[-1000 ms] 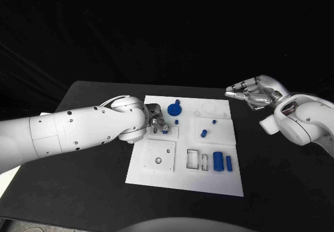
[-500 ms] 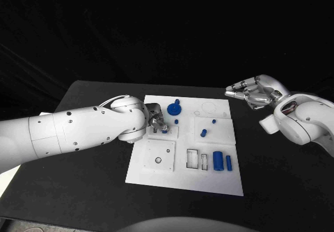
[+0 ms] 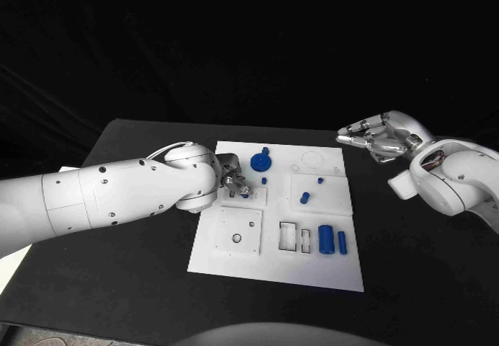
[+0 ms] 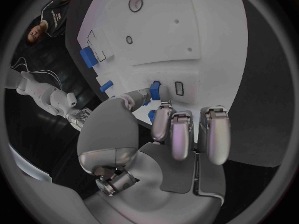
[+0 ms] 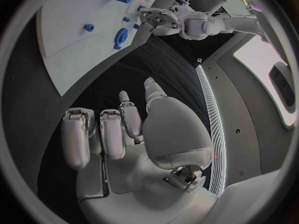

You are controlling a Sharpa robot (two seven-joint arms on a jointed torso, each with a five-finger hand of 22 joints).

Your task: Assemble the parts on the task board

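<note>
The white task board point(image 3: 280, 270) lies mid-table. My left hand point(image 3: 232, 179) hovers over its left middle and pinches a small blue part point(image 4: 154, 90) between thumb and a finger, right beside a small rectangular slot point(image 4: 179, 88). On the board there are a blue gear-like piece point(image 3: 260, 160), a short peg point(image 3: 305, 198), a thick cylinder point(image 3: 327, 240) and a slim bar point(image 3: 342, 244). My right hand point(image 3: 376, 138) is off the board's far right corner, above the black table, with its fingers curled in and nothing in them.
A square plate with a round hole point(image 3: 238, 234) and two rectangular slots point(image 3: 288, 237) sit in the board's near half. Two tiny blue pieces point(image 3: 320, 181) stand near the middle. Black table point(image 3: 125, 288) surrounds the board.
</note>
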